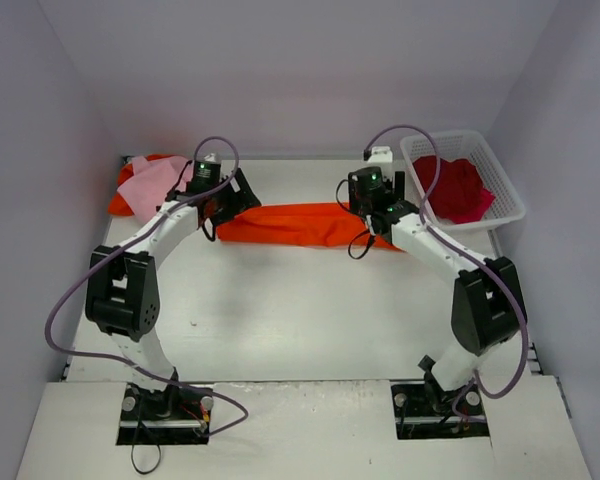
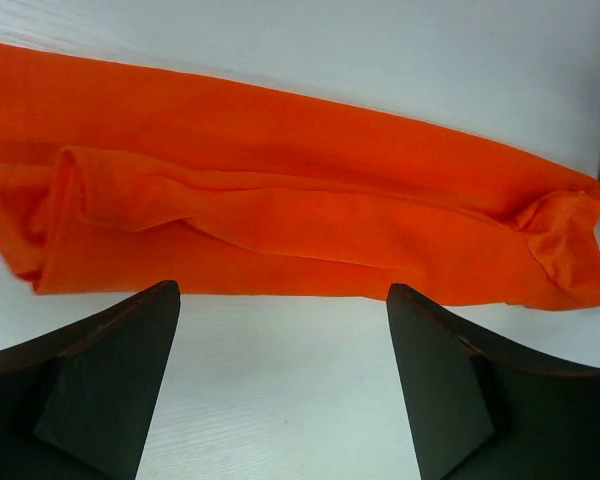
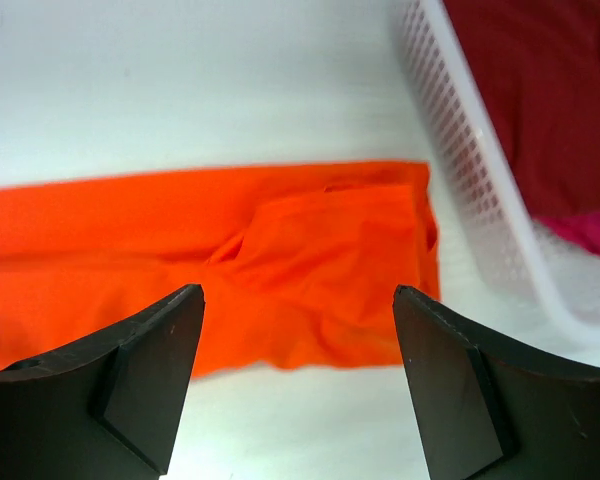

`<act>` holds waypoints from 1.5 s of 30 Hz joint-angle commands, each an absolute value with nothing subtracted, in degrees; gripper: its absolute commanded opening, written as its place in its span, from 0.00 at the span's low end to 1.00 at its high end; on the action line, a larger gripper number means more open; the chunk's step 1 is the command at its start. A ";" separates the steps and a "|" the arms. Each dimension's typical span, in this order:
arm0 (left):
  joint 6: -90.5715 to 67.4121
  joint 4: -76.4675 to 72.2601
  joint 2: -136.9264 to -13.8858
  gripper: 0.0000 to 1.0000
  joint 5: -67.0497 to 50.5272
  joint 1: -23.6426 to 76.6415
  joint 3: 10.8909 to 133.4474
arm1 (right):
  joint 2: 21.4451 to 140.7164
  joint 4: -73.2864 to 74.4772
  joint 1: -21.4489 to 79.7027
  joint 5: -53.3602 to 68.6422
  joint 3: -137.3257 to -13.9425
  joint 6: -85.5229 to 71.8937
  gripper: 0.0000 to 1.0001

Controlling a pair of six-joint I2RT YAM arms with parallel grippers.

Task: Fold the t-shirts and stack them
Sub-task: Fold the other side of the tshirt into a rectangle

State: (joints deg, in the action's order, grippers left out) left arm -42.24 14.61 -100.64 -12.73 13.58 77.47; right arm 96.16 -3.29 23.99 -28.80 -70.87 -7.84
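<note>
Across the far half of the white surface (image 1: 300, 310) lies the bright orange cloth t-shirt (image 1: 300, 225), already folded lengthwise into a long narrow band that runs left to right between the two arms. Its upper layer is rumpled, with a ridge along the middle and a bunched tuck at each end.

The left claw (image 2: 283, 290) hangs over the band's left end, its jaws spread wide and gripping nothing. The right claw (image 3: 297, 292) hangs over the right end, just beside the white plastic lattice basket (image 1: 480, 140), likewise spread and empty. Neither touches the cloth.

The pale pink cloth t-shirt (image 1: 155, 185) sits in a heap at the far left corner with an orange edge showing under it; I cannot tell what that edge belongs to. The deep crimson red t-shirt (image 1: 458, 188) lies crumpled inside the basket, not yet folded.

I judge the orange shirt to be midway through folding: the long fold is done and the crosswise fold is left. The next move probably calls for a claw to drop onto one end, pinch both layers together, and carry that end over the other, squaring the edges and keeping the loose top layer from sliding.
</note>
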 commanded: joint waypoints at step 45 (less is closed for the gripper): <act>-42.81 7.38 -110.65 0.79 -14.42 16.44 85.34 | 92.90 -7.12 15.91 -19.69 -59.24 -15.03 0.73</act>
State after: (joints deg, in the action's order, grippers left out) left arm -44.49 7.66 -114.54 -15.88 16.08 82.56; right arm 94.28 -4.62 16.05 -19.40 -58.59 -14.13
